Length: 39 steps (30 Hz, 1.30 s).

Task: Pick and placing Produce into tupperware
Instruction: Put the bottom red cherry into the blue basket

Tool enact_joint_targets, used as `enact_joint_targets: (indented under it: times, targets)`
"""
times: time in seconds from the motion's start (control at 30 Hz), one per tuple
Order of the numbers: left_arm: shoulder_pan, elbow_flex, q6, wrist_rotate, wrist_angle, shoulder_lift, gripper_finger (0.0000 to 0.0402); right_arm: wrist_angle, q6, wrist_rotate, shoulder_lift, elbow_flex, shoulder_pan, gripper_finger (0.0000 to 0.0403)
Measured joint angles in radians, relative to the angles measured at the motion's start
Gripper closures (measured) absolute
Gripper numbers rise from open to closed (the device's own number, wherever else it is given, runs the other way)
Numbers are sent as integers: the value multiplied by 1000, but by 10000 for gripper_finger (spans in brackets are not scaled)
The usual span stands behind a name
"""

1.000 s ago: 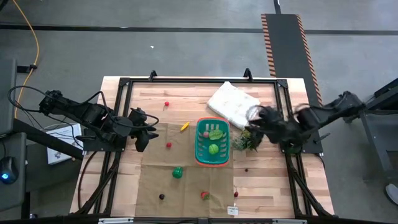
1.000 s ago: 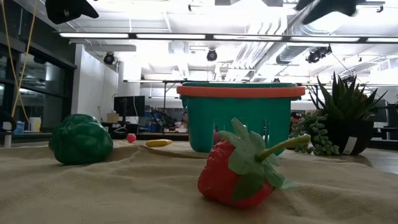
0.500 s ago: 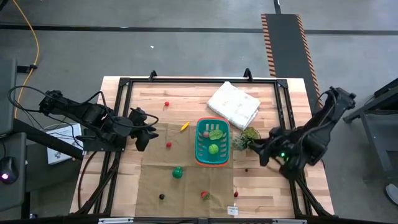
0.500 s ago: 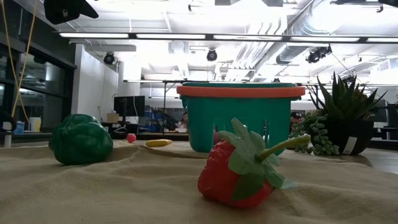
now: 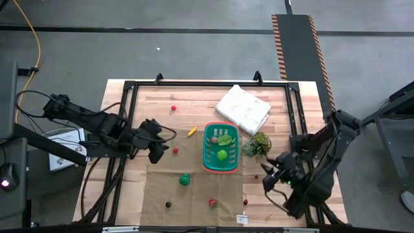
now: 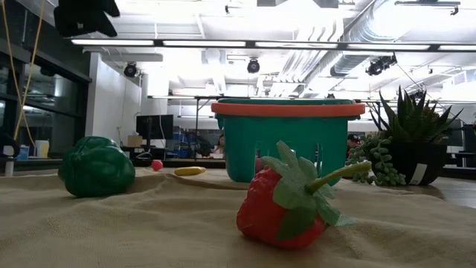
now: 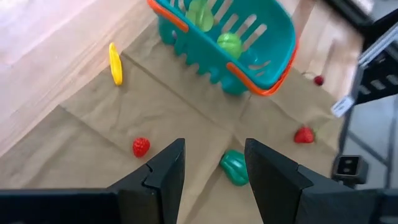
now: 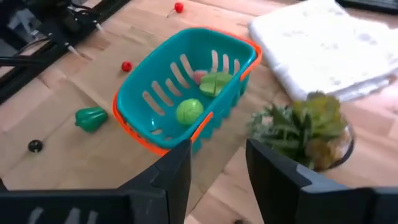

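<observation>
Partly hidden: basket (image 6: 288, 141) behind strawberry (image 6: 286, 202).

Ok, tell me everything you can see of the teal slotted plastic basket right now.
The teal rectangular plastic basket has slotted walls and an orange-red rim. It stands upright near the table's middle, on the tan cloth's far edge. Inside lie a round green piece, a leafy green piece and a pinkish piece. The potted plant stands just beside it. No gripper touches it.

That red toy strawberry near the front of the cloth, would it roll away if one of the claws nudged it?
Probably only a little: the strawberry lies on its side on rumpled brown cloth, which should brake it. Its leafy cap and stem stick out and would likely stop a full roll. It looks like light, hard plastic, so it might skid instead.
</observation>
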<state>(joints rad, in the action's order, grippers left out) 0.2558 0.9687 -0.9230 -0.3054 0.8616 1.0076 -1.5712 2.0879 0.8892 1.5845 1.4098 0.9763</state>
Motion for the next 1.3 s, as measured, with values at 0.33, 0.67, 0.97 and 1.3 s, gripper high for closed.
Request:
enact_joint_targets:
  times: [0.33,0.67,0.97,1.3]
  targets:
    - [0,0,59,117,-112,110,247,0,234,-140,138,0,79,261]
    - [0,0,88,159,-208,123,247,280,164,-297,165,0,123,261]
    - [0,0,88,193,-212,123,247,585,72,-650,165,0,-4,261]
    - [0,0,93,298,-209,123,247,627,62,-611,169,0,-132,261]
